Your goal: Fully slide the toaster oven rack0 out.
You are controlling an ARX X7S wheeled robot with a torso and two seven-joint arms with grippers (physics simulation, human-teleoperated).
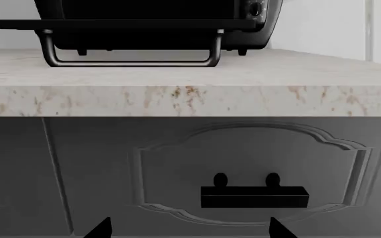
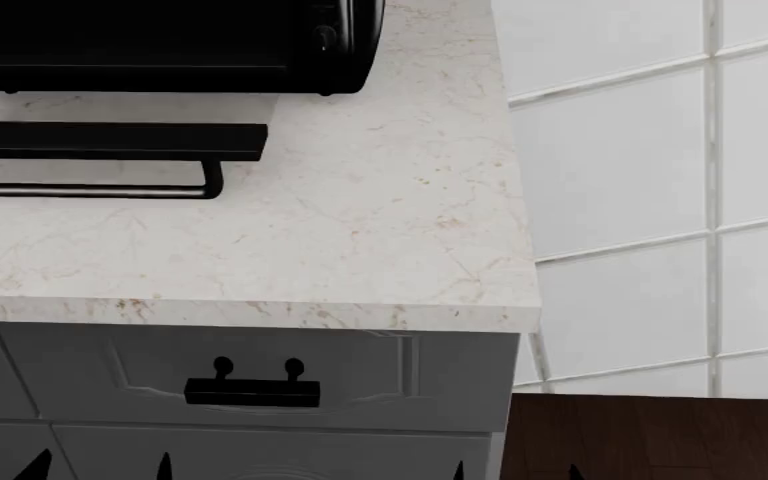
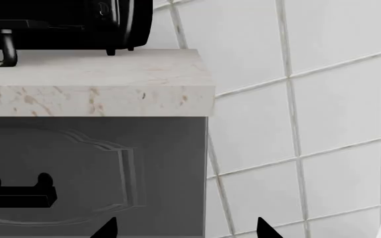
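Currently, the toaster oven stands at the far left of the pale marble countertop, with its door folded down flat toward the near side. The door's bar handle hangs off the door's near edge, above the counter surface. In the left wrist view, the oven body sits behind the lowered door slab, and the handle loops below it. The cavity is dark in every view; the rack cannot be made out.

Below the countertop is a grey cabinet drawer with a small black handle. A white tiled wall lies to the right of the counter, and dark wood floor shows at the near right.

The left gripper shows only as two dark fingertips at the picture's edge, set wide apart, with nothing between them. It faces the drawer front, well below and near of the oven. The right gripper likewise shows two separated fingertips, holding nothing, level with the cabinet's right corner. From there the oven is up and to the left, well apart from the fingers.

Neither gripper touches the oven, door or handle.
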